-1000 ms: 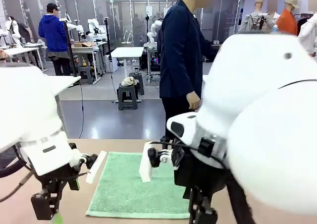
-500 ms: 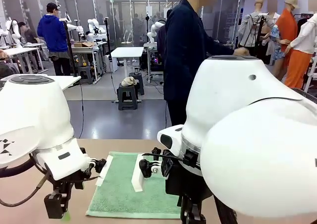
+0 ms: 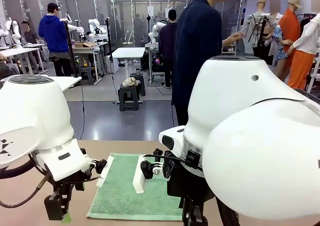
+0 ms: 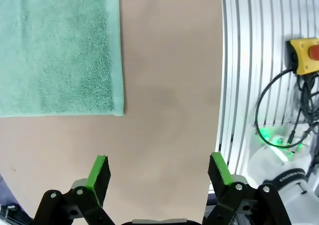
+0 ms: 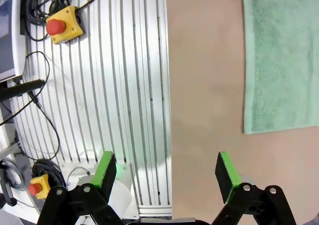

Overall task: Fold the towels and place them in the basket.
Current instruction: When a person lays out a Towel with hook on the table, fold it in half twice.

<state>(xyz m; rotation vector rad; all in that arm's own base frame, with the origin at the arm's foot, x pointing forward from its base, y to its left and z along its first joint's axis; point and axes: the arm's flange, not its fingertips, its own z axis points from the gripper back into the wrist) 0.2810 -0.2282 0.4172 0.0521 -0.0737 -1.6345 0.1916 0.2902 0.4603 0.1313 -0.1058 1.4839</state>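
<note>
Left gripper [image 4: 158, 168] jaws wide apart, empty — same for right gripper [image 5: 166, 168]. Mint green towel [image 3: 122, 196] lies flat on table [image 4: 164, 85], lower centre of front view — upper corners of both wrist views.

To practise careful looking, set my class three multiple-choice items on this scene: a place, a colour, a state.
1. The mint green terry towel lies: A in a basket; B flat on the tan table; C over a stool.
2. The button on the yellow plastic box is: A blue; B red; C white.
3. The left arm's jaws are: A open and empty; B shut on the towel; C holding a cup.
Answers: B, it lies spread on the tabletop; B, its cap is red; A, they stand apart over bare table.
</note>
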